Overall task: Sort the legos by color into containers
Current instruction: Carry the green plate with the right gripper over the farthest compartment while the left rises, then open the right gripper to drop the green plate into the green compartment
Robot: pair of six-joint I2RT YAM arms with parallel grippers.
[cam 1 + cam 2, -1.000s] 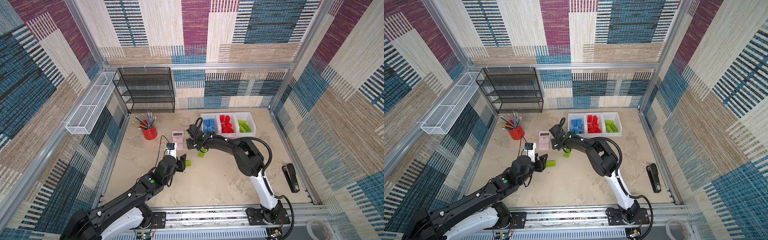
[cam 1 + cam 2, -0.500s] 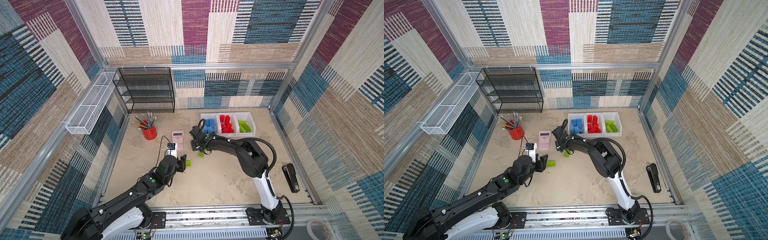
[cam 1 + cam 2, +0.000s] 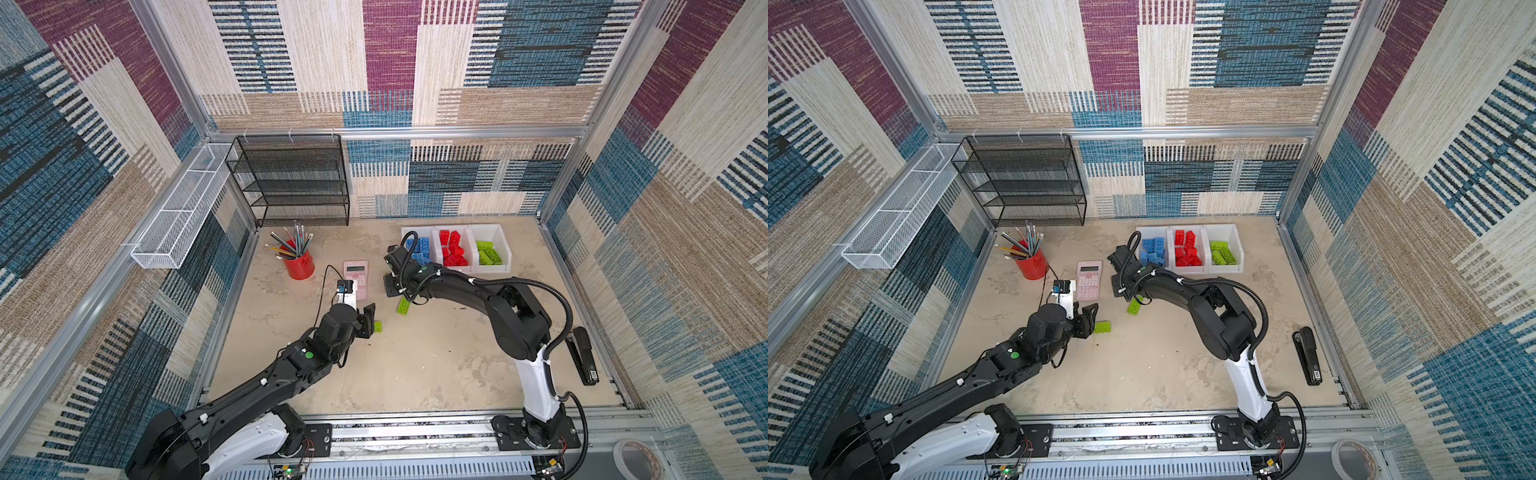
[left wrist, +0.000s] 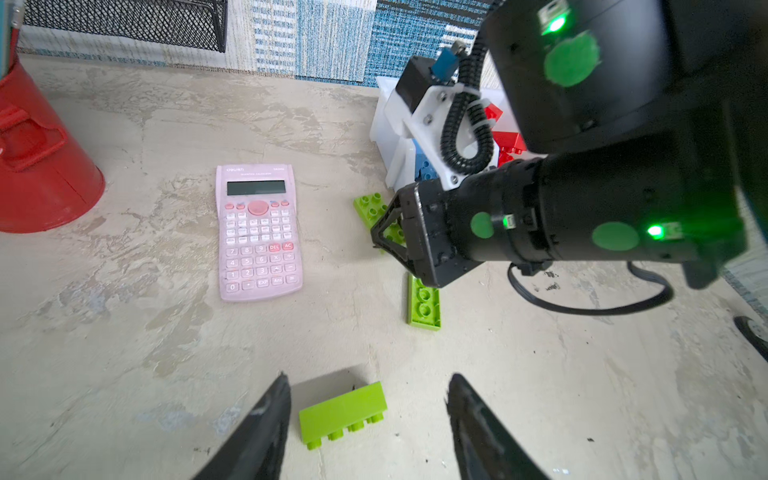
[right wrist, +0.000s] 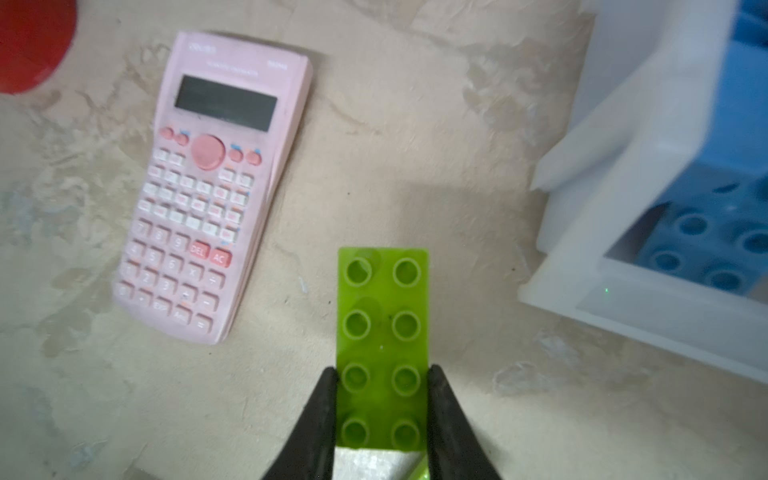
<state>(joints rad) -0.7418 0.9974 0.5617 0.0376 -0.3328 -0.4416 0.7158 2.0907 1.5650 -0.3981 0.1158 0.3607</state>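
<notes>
Sorting is nearing its end: on the counter (image 3: pixel 415 374), the 3 white bins (image 3: pixel 469 243) are holding sorted bricks (image 3: pixel 453 249) in blue, red and lime green apart. The right arm (image 3: pixel 515 320) is reaching down beside the blue bin (image 3: pixel 1143 232), jaws pinching both long sides of a studded lime green brick (image 5: pixel 382 316). Next it is needing a lift and a carry to the green bin (image 3: pixel 492 233) at the row's far end. The left arm (image 3: pixel 307 357) is hovering low, jaws open either side of a tipped lime green brick (image 4: pixel 343 409), not touching it. A 3rd, flat brick (image 3: pixel 403 306) is lying between the arms.
</notes>
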